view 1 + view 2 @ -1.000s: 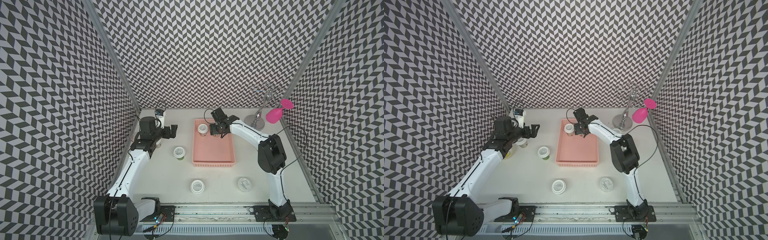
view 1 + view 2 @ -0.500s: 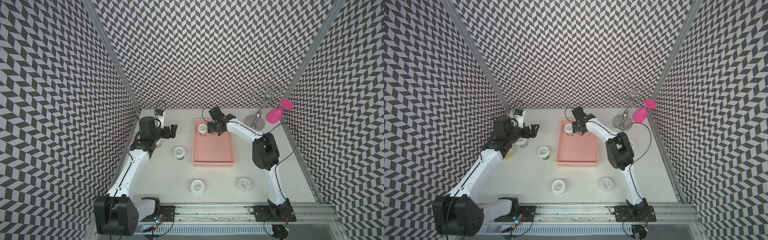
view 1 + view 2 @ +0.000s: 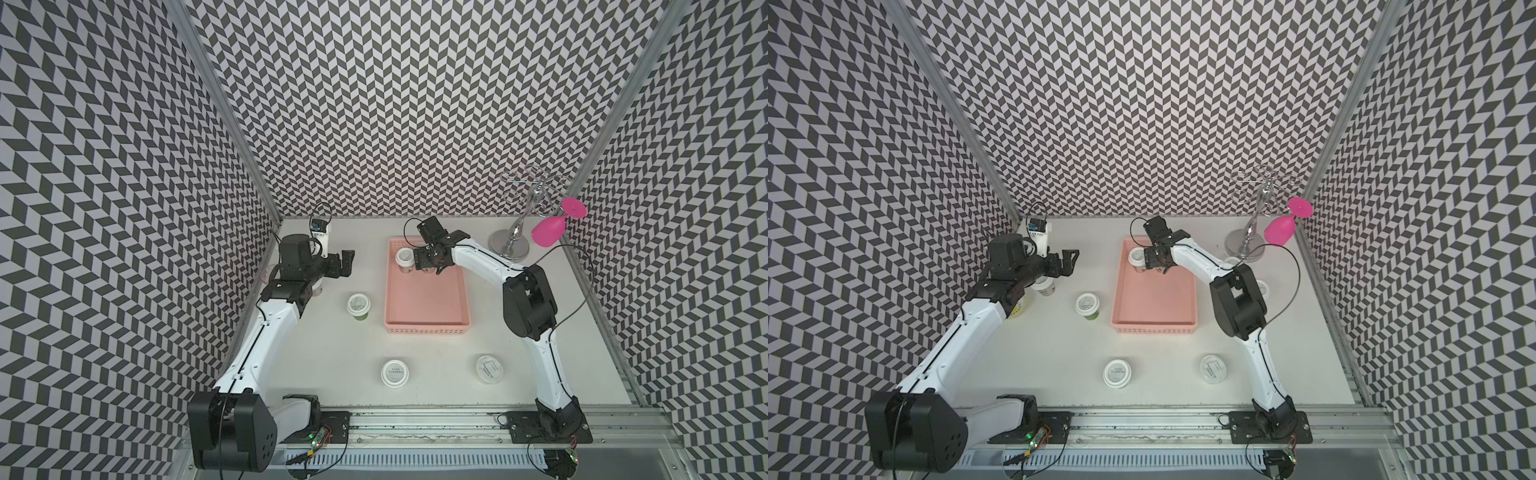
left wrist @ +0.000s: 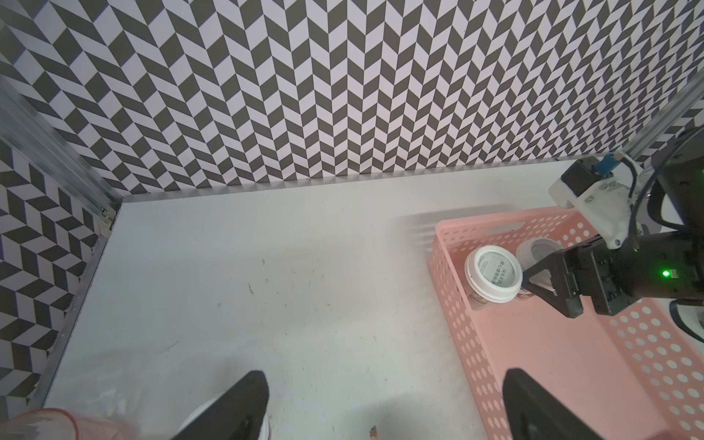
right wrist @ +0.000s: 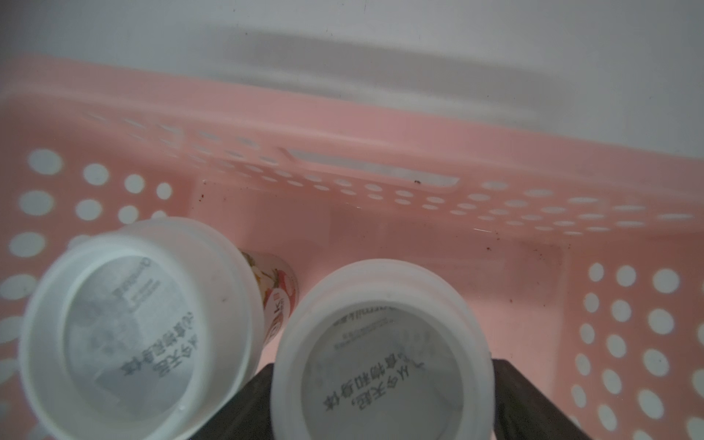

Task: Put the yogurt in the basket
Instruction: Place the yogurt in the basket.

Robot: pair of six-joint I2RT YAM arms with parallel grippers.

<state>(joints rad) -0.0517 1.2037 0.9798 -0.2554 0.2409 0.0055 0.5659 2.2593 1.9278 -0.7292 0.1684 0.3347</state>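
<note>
**Step in hand: setting a cup down in the basket (judged)**

The right claw is reaching low into the far end of the basket. A yogurt cup is sitting upright between its fingers, one dark finger showing on each side of the lid. Whether the pads are pressing on the cup or standing just clear of it cannot be told.

**Doing it well**

1. Confirm that the cup is resting on the basket floor before the jaws are spreading further.
2. Open the jaws evenly, so that neither finger is pushing the cup sideways.
3. Withdraw straight up. A second yogurt cup is standing just outside one finger, so any sideways drift is risking a knock. Whether the two lids are touching cannot be told.
4. Clear the perforated wall behind the fingertips before swinging away.

**Where the task's things are lying**

- Between the right claw's fingers: the cup being placed.
- Just beside that claw, on its side facing the left arm: the second cup, also inside the basket.
- Well apart from that claw, out on the desk: a green-labelled yogurt cup past the basket's long wall, and two more yogurt cups beyond its near wall.

The left claw is hovering with its jaws wide apart and nothing between them, the green-labelled cup being near it.
</note>
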